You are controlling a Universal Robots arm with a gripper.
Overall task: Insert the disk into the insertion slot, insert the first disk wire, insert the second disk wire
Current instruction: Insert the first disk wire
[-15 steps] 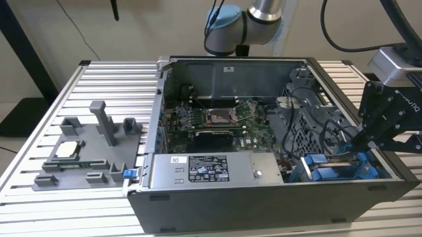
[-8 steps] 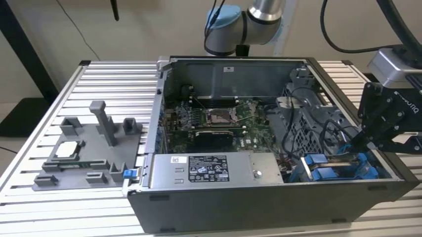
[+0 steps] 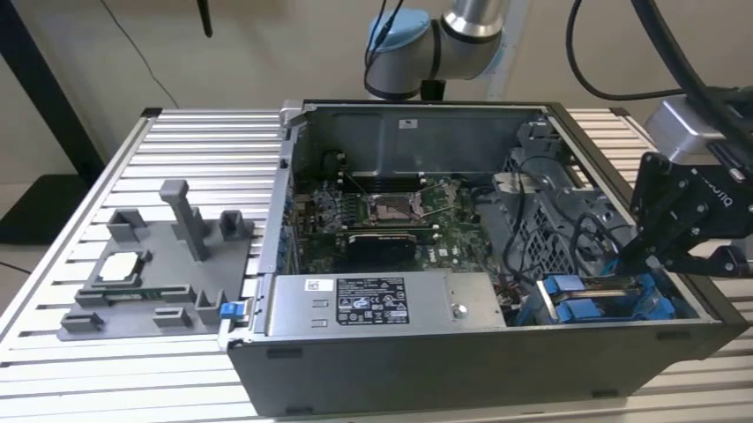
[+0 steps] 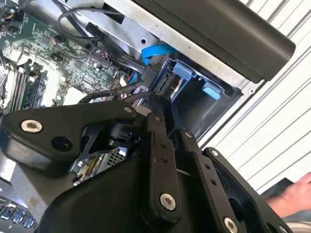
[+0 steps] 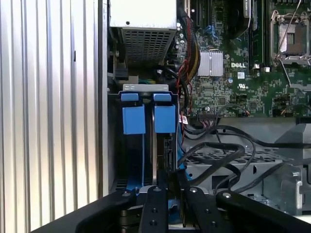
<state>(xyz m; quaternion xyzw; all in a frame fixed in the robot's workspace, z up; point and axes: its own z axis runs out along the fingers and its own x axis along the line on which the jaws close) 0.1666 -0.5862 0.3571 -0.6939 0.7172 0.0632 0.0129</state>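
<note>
The disk, in its blue carrier (image 5: pixel 165 119), sits inside the insertion slot (image 5: pixel 145 88), the grey drive cage at the case's front corner on the exterior view's right (image 3: pixel 583 308). My black gripper (image 3: pixel 644 257) reaches down into the cage at the end opposite the blue tabs. In both wrist views its fingers (image 4: pixel 155 141) stand close together (image 5: pixel 167 187). A black disk wire (image 4: pixel 109 95) runs up to the fingertips. The plug itself is hidden behind them. A blue wire (image 4: pixel 155 50) curves beside the cage.
The open PC case (image 3: pixel 471 361) lies on a slatted table (image 3: pixel 141 370). A motherboard (image 3: pixel 389 216) and a grey power-supply box (image 3: pixel 376 304) sit inside it, with loose black cables (image 5: pixel 218 153) by the cage. A grey fixture (image 3: pixel 153 273) stands to the exterior view's left. A person's hand (image 4: pixel 291 194) is at the table edge.
</note>
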